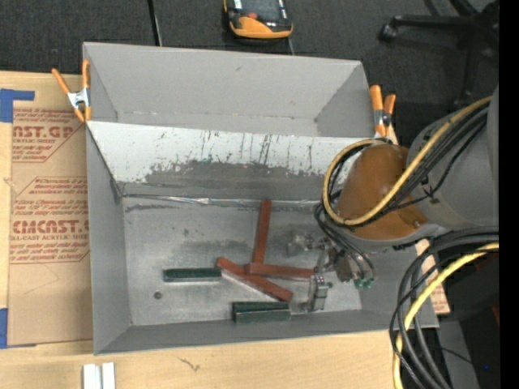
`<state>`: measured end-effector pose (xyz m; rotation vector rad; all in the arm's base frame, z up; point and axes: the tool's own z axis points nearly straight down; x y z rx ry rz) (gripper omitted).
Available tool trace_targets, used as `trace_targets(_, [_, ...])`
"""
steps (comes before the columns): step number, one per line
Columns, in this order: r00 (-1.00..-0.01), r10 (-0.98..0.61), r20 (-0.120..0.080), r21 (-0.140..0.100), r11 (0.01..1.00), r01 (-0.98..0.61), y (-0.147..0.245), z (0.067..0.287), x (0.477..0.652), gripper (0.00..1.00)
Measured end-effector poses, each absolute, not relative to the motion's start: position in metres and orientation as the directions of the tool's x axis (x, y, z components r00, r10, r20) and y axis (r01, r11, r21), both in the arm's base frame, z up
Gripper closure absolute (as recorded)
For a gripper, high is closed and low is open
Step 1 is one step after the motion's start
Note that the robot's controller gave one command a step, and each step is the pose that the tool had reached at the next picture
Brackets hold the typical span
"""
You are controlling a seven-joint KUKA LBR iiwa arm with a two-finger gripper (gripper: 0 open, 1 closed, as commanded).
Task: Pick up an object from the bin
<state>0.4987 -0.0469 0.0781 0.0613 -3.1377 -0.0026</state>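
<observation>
I stand by the grey bin (pixel 105 241) and look down into it. The arm (pixel 381 193), with its orange cover, reaches in from 3 o'clock. Its fingers (pixel 317 292) hang low over the bin floor at about 4 o'clock, close to the front wall. From here I cannot tell if they are open or shut, or if they have hold of anything.

The nearest thing is a red-brown stick (pixel 280 272) that lies flat, with one end right by the fingers. A dark green bar (pixel 261 311) lies just beside them, toward 7 o'clock. A slanted red-brown stick (pixel 247 277) crosses the flat one, and a third one (pixel 262 232) points up toward 12 o'clock. Another green bar (pixel 192 275) lies with one end almost touching the slanted stick, at 8 o'clock.

I think a few things could go wrong. The sticks lie on top of each other, so lifting one may drag or flip another. A stick caught only at its end may tip and slide out. The wall is close, so the fingers may bump it.
</observation>
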Motion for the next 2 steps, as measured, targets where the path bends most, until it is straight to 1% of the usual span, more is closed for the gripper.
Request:
trace_targets(1, [-0.999, -0.047, -0.004, 0.000, 0.999, -0.047, -0.056, 0.120, 0.502, 0.00])
trace_targets(2, [-0.999, -0.040, 0.004, 0.002, 0.999, -0.040, -0.046, 0.075, 0.498, 0.00])
